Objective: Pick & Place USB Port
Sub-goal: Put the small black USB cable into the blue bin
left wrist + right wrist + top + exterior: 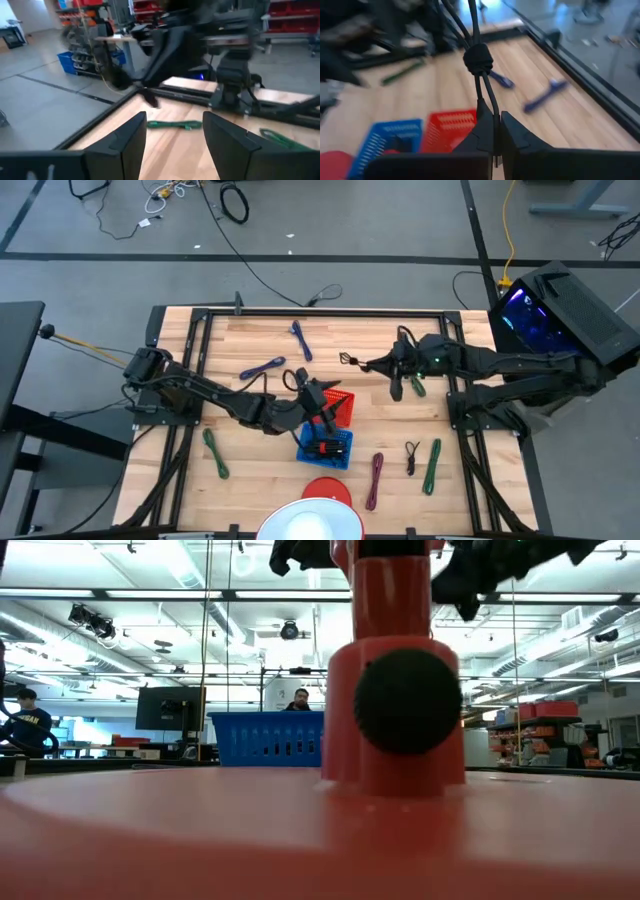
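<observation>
My right gripper (pixel 368 364) (pixel 496 125) is above the table's far middle, shut on a black tied cable (pixel 350 360). My left gripper (pixel 328 402) (pixel 174 130) hovers open over the red basket (pixel 343 406), touching nothing. The blue basket (pixel 326 446) (pixel 265 738) stands on the table beside the red one, on its near side, with black cables inside. Both baskets show below the held cable in the right wrist view, the red basket (pixel 451 125) and the blue basket (pixel 390 137). My right gripper pinches the black cable between its two fingers, by the paired strands at one end (pixel 489 107). The fingers lie along the cable and point toward the table's left. The cable is lifted clear, and its tied middle (pixel 477 57) sticks out past the fingertips.
Loose cables lie on the wood: blue ones (pixel 300 340) (pixel 262 367) at the far left, green ones (pixel 215 452) (pixel 418 386) (pixel 432 465), a maroon one (pixel 375 478) and a black one (pixel 412 457). A red stand (pixel 400 690) and a white dome (pixel 310 525) sit at the near edge.
</observation>
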Controlling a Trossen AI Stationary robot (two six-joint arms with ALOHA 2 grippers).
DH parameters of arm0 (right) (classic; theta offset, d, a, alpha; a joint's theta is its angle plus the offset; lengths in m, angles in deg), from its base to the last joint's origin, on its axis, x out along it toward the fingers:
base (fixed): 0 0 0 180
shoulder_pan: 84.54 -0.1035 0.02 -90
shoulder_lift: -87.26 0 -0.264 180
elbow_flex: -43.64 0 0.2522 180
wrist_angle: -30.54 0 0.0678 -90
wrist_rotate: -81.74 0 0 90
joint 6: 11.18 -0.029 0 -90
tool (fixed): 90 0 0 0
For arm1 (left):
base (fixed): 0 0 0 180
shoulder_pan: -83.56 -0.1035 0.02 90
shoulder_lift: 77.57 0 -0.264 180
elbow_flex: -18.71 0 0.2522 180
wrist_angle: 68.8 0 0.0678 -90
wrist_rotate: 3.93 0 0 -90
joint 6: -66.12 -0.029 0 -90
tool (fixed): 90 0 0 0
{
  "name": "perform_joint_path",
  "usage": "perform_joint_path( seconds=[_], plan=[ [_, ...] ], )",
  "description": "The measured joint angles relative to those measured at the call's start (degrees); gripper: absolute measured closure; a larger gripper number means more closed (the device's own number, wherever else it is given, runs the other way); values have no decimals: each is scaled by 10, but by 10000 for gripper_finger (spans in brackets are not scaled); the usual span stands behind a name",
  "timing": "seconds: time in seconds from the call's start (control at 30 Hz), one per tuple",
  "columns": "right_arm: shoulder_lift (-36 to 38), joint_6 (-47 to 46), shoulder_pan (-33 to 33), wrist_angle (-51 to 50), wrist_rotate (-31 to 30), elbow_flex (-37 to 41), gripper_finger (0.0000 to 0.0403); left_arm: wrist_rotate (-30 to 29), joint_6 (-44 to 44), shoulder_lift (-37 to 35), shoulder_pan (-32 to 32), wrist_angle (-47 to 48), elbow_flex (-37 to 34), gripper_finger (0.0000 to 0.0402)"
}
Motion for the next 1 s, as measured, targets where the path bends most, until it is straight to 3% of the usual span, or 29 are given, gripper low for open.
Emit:
perform_joint_path(
  seconds=[0.23, 0.53, 1.0],
  plan=[
    [32, 20, -54, 33, -1, -8, 398, 6, -23, 0, -9, -76, 0, 203],
    [33, 29, -105, 41, -35, -8, 398, 111, -99, 0, -11, -226, 0, 203],
    [28, 41, -166, 70, -61, -8, 398, 160, -86, 0, -36, -257, 0, 213]
  ],
)
